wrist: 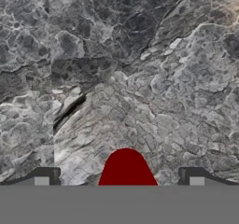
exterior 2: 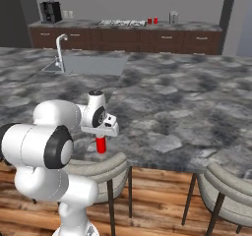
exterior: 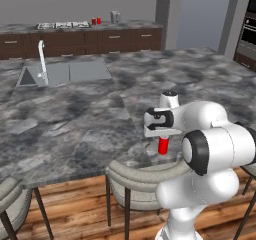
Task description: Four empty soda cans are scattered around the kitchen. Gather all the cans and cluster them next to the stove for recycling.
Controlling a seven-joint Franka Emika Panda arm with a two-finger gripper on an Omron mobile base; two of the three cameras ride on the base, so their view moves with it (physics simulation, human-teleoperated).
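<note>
A red soda can [exterior: 163, 145] [exterior 2: 101, 145] stands upright on the grey marble island [exterior: 75, 119], close to its front edge. My gripper [exterior: 162, 138] [exterior 2: 101, 137] hangs straight over it, pointing down. In the hand view the can [wrist: 127, 168] rises between the two fingertips [wrist: 42, 179], with a clear gap on each side, so the gripper [wrist: 119, 180] is open and holds nothing. Two more red soda cans [exterior: 96, 20] [exterior 2: 152, 20] stand on the back counter just right of the stove [exterior: 62, 25] [exterior 2: 120, 22].
A sink [exterior: 70, 73] with a tall faucet [exterior: 42, 59] is set into the island's far left. Grey stools [exterior: 135, 176] [exterior 2: 231, 191] stand along the island's front edge. A black coffee machine [exterior 2: 49, 11] and a silver jug [exterior: 115, 16] sit on the back counter.
</note>
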